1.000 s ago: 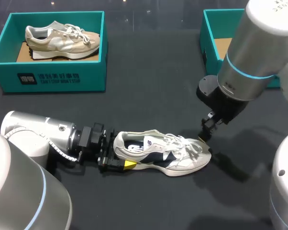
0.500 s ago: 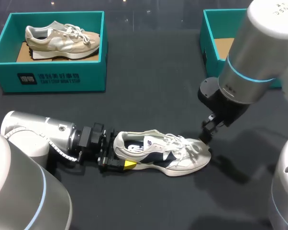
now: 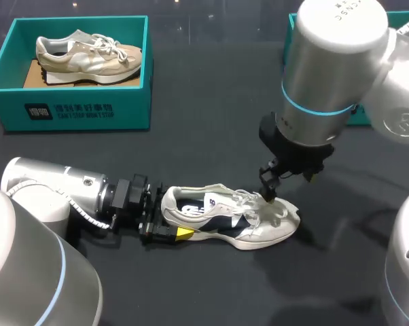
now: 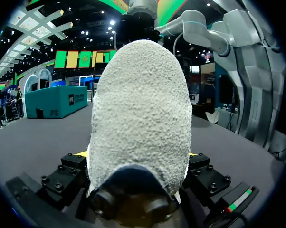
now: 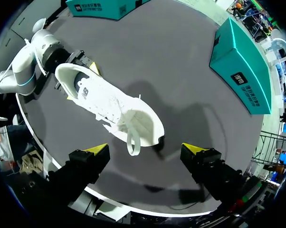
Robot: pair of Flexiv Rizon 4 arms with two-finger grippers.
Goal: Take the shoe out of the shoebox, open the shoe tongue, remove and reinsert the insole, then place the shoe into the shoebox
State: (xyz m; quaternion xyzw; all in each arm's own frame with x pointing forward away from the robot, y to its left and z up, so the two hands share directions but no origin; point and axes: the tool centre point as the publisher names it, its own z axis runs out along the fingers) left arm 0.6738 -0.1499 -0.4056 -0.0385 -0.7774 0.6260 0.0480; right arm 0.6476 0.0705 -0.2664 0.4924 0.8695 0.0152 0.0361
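Nearest on the bench, the white-and-navy shoe lies on its sole with its long axis running left to right, heel left and toe right. My left arm comes in low from the left. Its jaws are clamped on the heel from both sides, and in the left wrist view the heel fills the gap between them.

Just behind the shoe, the right arm hangs its jaws over the laces near the toe end, spread wide and holding nothing. The tongue sits just left of those jaws, toward the heel opening. I judge the free right arm the nearer one to pull it open.

Far left, a teal shoebox holds a beige shoe. Far right, a second shoebox sits mostly behind the right arm.
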